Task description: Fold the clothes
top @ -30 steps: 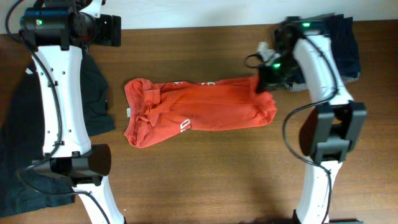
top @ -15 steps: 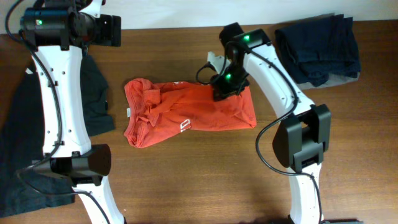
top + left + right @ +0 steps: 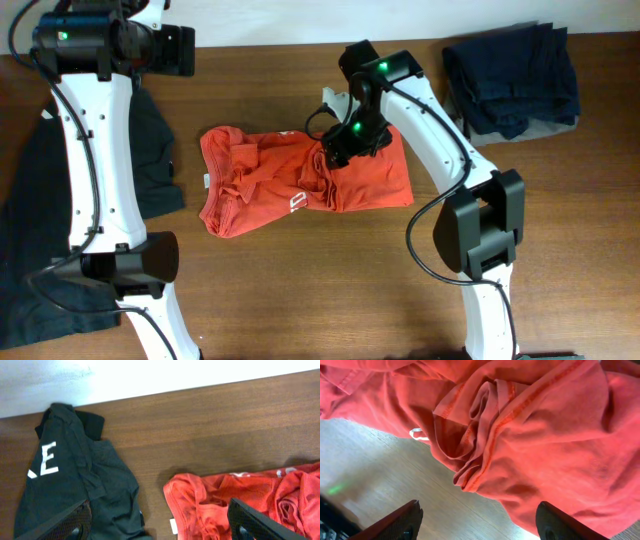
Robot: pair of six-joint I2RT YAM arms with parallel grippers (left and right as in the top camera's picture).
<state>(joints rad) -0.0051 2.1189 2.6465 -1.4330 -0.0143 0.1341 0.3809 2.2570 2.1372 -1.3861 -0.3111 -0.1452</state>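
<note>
The clothes, an orange-red T-shirt (image 3: 370, 180), lie in the middle of the table with the right end folded back over the body, so a bunched ridge runs down the centre. White lettering (image 3: 297, 203) peeks out near the front edge. My right gripper (image 3: 335, 150) hovers over that ridge, open, with nothing between its fingers. In the right wrist view the shirt's folded hem (image 3: 485, 425) lies just ahead of the right gripper (image 3: 480, 525). My left gripper (image 3: 160, 530) stays open high at the back left, behind and to the left of the shirt.
A dark garment with white lettering (image 3: 75, 475) lies at the table's left side (image 3: 150, 160), close to the shirt. A folded stack of dark blue clothes (image 3: 515, 75) sits at the back right. Bare wood (image 3: 330, 290) stretches across the front.
My right gripper carried the shirt's right end leftwards over the body, then opened and let it go. The shirt is now shorter. The left arm has not moved.
</note>
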